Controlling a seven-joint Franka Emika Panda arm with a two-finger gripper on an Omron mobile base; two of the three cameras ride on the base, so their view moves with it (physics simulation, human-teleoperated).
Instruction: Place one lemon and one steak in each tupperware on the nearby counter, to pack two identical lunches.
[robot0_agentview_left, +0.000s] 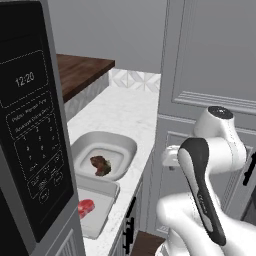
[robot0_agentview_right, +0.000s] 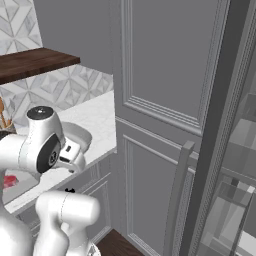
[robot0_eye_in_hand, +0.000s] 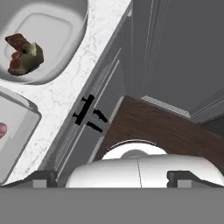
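On the white counter (robot0_agentview_left: 125, 112) stands the deeper tupperware tub (robot0_agentview_left: 127, 145); a dark brownish steak (robot0_agentview_left: 99, 163) lies in it. The hand view shows this steak (robot0_eye_in_hand: 15, 48) alone inside the tub (robot0_eye_in_hand: 65, 39). Just nearer sits the flat tupperware tray (robot0_agentview_left: 102, 215) with a bright red steak (robot0_agentview_left: 86, 207) on it; a corner of that tray (robot0_eye_in_hand: 17, 127) appears in the hand view. My gripper (robot0_eye_in_hand: 111, 177) is open and holds nothing. It hangs to the right of the tub, over the counter's front edge, looking down at the cabinet fronts.
A black microwave (robot0_agentview_left: 30, 125) fills the left foreground. A tall grey panelled cabinet (robot0_agentview_left: 210, 60) rises right of the counter. A dark wooden top (robot0_agentview_left: 80, 70) lies at the back. Black drawer handles (robot0_eye_in_hand: 87, 111) and brown floor (robot0_eye_in_hand: 162, 127) are below the hand.
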